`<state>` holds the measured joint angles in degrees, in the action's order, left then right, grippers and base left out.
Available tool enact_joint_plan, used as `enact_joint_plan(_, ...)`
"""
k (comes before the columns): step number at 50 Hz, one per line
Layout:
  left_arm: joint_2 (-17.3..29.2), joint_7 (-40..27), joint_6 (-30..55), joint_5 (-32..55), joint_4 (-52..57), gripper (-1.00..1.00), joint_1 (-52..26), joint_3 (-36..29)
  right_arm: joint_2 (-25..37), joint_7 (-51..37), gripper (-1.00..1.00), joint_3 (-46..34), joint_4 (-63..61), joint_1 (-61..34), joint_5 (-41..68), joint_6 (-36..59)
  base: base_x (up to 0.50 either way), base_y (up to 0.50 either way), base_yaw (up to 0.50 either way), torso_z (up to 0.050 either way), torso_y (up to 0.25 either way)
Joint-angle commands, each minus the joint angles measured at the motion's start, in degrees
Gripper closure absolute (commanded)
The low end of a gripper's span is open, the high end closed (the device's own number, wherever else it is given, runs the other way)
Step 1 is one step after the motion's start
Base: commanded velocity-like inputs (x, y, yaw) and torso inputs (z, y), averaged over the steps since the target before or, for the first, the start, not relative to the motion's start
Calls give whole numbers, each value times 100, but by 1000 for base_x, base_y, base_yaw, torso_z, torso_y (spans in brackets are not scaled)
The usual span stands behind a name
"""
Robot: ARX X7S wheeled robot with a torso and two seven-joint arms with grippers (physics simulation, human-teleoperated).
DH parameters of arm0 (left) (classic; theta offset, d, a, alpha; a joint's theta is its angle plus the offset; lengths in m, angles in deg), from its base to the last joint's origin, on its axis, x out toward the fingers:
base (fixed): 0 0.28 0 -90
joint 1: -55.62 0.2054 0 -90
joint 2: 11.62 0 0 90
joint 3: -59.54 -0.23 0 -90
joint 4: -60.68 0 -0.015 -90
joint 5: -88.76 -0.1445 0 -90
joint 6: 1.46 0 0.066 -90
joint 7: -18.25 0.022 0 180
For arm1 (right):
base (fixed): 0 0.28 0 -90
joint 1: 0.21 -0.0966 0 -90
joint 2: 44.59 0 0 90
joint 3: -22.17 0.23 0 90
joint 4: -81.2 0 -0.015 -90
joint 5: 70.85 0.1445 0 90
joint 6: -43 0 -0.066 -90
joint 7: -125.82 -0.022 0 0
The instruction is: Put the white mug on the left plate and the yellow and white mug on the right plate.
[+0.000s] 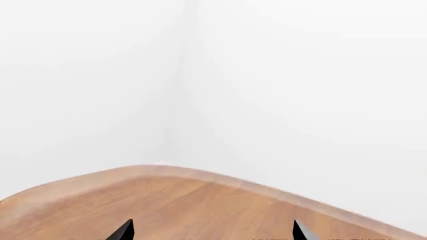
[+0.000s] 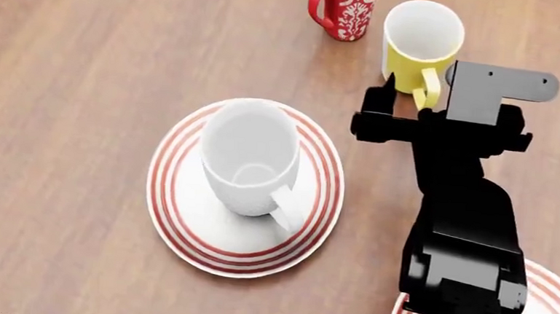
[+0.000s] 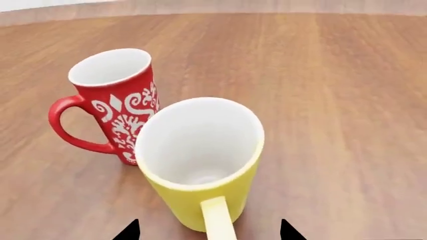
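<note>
Glossy white mug (image 2: 248, 157), ringed round left plate (image 2: 188, 228)

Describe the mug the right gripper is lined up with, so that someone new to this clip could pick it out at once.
On the wooden table, look beyond the left plate holding the white mug: two mugs stand upright side by side. It is the yellow and white mug, its handle toward the open right gripper; its neighbour, the red mug, bears a white pattern.

Right arm (image 2: 464, 241) was glossy black, built from blocky, faceted segments, with a flat grey-black bracket plate (image 2: 502, 83) at the wrist. Both wrist views showed black pointed fingertips (image 3: 130, 231).
</note>
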<state>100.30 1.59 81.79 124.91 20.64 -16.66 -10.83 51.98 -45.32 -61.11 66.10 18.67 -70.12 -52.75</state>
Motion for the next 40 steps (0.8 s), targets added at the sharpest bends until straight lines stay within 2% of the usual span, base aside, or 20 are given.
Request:
enact_joint_plan(1,-7,-26,-30,-133,3,-100,8,1,20,-32,-100,70,5,16,11,-102,0,0,0,0,-250)
enact_joint_plan(7,67,41,-1,-83,-9,-100,15,-61,28,-60,-100,127,5,28,21,-103,0,0,0,1,-250)
enact_joint_plan(20,101,-16,20,-39,0,-100,4,-61,0,-21,-100,161,5,36,-10,-158,0,0,0,0,0)
enact_joint_plan(21,103,-17,17,-34,3,-100,6,-58,-1,19,100,183,5,43,13,-191,0,0,0,0,0)
enact_joint_plan(40,95,21,-56,-58,-15,-100,55,-110,33,122,100,320,5,185,39,-444,0,0,0,0,0)
